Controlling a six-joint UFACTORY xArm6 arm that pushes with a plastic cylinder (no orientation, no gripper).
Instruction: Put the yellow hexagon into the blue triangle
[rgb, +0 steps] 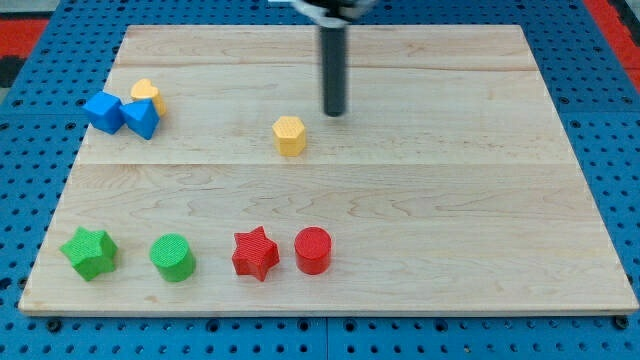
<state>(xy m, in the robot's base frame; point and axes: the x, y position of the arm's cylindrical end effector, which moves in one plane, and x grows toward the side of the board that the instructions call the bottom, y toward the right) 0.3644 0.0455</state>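
my tip (333, 112) sits in the upper middle of the frame, up and to the right of the yellow hexagon (289, 135), near it but apart, with bare wood showing between them. there is no claw on this arm, only the rod, so nothing opens, closes or grips.

the yellow hexagon lies just above the centre of the wooden surface (450, 200). the blue triangle (141, 118) is far off at the upper left of the frame, touching a blue block (104, 111) on its left, whose shape i cannot make out for sure, and a second yellow block (147, 94) just behind it.

judging from this layout, the push should run leftward and slightly upward across the frame. my tip is already on the right-hand side, which is good, but it looks a little too high; pushing from here would likely send the block down-left. i would drop lower first, onto the line from triangle through hexagon, then push through the block's middle so it does not spin off. slowing near the cluster should keep the 2 neighbours from scattering.

the hexagon stands flat on its base, 1 top face up. it has no clear long axis, being about as wide as deep.
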